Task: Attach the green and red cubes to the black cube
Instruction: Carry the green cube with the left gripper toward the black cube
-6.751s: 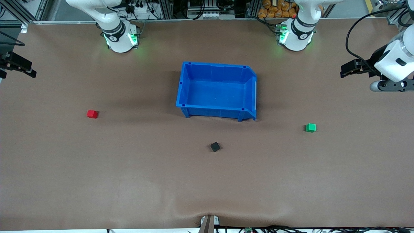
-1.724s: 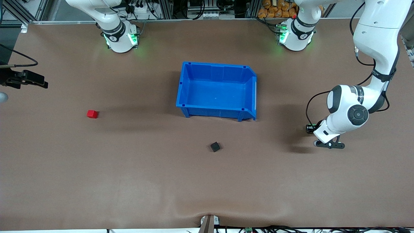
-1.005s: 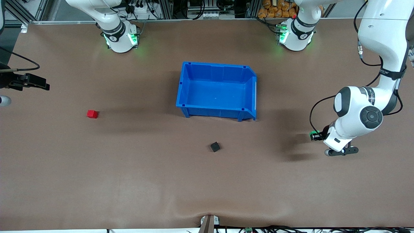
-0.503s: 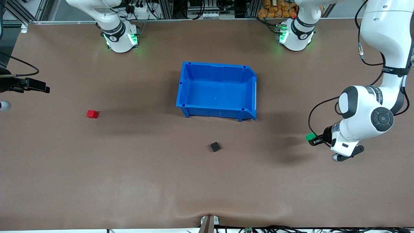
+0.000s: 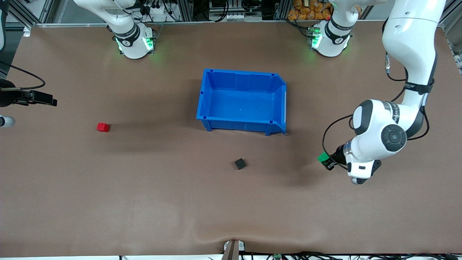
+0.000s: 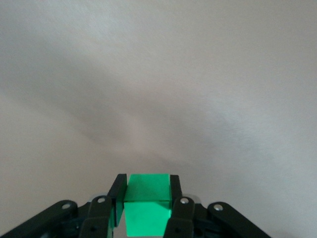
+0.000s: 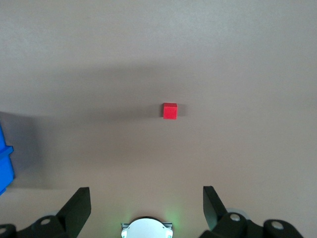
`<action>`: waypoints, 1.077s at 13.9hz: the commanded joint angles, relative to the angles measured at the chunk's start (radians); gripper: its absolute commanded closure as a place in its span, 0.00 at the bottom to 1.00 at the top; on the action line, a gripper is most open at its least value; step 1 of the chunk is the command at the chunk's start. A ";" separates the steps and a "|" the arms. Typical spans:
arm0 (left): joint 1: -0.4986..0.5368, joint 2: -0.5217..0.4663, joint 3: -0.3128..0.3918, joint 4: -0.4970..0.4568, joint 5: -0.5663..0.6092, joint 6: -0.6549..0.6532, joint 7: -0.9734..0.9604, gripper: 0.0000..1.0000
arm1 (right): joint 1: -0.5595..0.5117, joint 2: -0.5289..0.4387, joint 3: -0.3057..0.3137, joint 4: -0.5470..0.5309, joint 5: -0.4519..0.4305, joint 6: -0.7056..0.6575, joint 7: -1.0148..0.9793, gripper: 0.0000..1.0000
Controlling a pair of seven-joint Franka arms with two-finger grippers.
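we've got the green cube (image 6: 147,204) clamped flat-on in the left gripper (image 6: 146,203) above the table (image 5: 144,202); looks light and rigid. right gripper (image 7: 146,201) gapes empty over the red cube (image 7: 170,110). black cube (image 5: 240,164) untouched.

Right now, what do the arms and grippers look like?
Both arms are glossy white with black joint bands and green-lit bases. The left arm has dark round joint caps and a looping black cable. The left gripper and right gripper have black fingers.

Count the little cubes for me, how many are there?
3. The green cube is held in the left gripper above the table. The black cube sits nearer the camera than the blue bin. The red cube lies toward the right arm's end.
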 commanded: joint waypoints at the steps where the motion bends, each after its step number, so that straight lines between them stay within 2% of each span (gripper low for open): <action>1: -0.050 0.073 0.006 0.121 -0.080 -0.039 -0.111 1.00 | -0.016 0.003 0.006 0.004 0.015 0.005 -0.007 0.00; 10: -0.174 0.188 0.006 0.261 -0.106 -0.046 -0.524 1.00 | -0.017 0.024 0.005 -0.016 0.003 0.030 -0.006 0.00; 15: -0.206 0.231 0.007 0.297 -0.106 -0.036 -0.595 1.00 | -0.016 0.038 0.005 -0.033 0.003 0.062 -0.006 0.00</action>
